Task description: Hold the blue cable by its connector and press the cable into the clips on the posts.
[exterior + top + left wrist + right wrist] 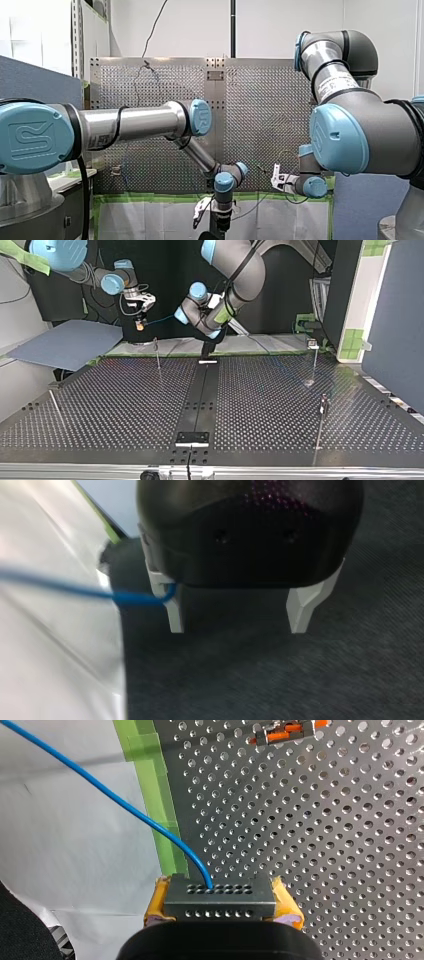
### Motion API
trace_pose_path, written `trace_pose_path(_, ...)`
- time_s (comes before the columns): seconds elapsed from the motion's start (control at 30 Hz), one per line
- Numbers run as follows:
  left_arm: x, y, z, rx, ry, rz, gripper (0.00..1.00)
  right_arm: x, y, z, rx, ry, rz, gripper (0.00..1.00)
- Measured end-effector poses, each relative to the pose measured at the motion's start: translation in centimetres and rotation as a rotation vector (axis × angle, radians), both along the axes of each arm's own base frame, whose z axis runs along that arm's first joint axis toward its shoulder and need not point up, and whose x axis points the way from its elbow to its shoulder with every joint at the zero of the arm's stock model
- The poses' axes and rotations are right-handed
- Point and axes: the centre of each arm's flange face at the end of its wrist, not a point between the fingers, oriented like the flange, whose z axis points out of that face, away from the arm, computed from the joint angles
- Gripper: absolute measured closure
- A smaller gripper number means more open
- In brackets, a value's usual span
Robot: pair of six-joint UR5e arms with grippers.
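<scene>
Cable, thin and blue (100, 785), ends in a grey holed metal connector block (220, 897) clamped between the yellow pads (156, 906) of my right gripper (220, 910), over the silver perforated table (325, 845). Farther along it touches one pale finger (174, 615) of my black left gripper (237, 615), whose fingers stand apart, holding nothing.

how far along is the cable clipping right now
Done: right jaws shut on the connector, blue cable leading out. In hand: the cable spans the air to the open left jaws, beside one finger. Left: the pressing at the remaining posts; the cable already runs to posts on one side.
</scene>
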Motion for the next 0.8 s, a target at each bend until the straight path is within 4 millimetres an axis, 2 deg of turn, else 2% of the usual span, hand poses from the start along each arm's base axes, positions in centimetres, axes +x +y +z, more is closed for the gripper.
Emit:
trace_pose_path(0.13, -1.1, 1.0, -2.4, 0.033, 0.024, -0.012, 0.0, 0.1, 0.0, 0.0, 0.0, 0.001, 0.001, 1.0)
trace_pose_path(0.17, -1.5, 1.2, -3.1, 0.044, 0.031, -0.015, 0.15, 0.1, 0.1, 0.0, 0.0, 0.001, 0.002, 1.0)
trace_pose_path(0.2, -1.8, 1.4, -3.6, 0.052, 0.036, -0.017, 0.41, 0.1, 0.1, 0.0, 0.0, 0.001, 0.002, 1.0)
trace_pose_path(0.23, -2.0, 1.6, -4.1, 0.059, 0.041, -0.02, 0.41, 0.2, 0.1, 0.0, 0.0, 0.001, 0.003, 1.0)
trace_pose_path(0.27, -2.4, 1.8, -4.8, 0.066, 0.048, -0.021, 0.61, 0.2, 0.1, 0.0, 0.0, 0.001, 0.003, 1.0)
trace_pose_path(0.3, -2.6, 2.0, -5.2, 0.071, 0.053, -0.021, 0.9, 0.2, 0.1, 0.0, 0.0, 0.001, 0.004, 1.0)
trace_pose_path(0.33, -2.8, 2.2, -5.7, 0.076, 0.058, -0.02, 0.9, 0.2, 0.1, 0.0, 0.0, 0.001, 0.004, 1.0)
trace_pose_path(0.37, -3.1, 2.4, -6.2, 0.083, 0.062, -0.021, 1.0, 0.3, 0.2, 0.0, 0.0, 0.001, 0.005, 1.0)
trace_pose_path(0.53, -3.8, 2.8, -7.1, 0.123, 0.052, -0.045, 1.0, 0.5, 0.2, 0.0, 0.001, 0.001, 0.008, 1.0)
trace_pose_path(0.8, -4.3, 3.3, -6.6, 0.217, 0.047, -0.079, 1.0, 0.6, 0.4, 0.0, 0.003, 0.002, 0.012, 1.0)
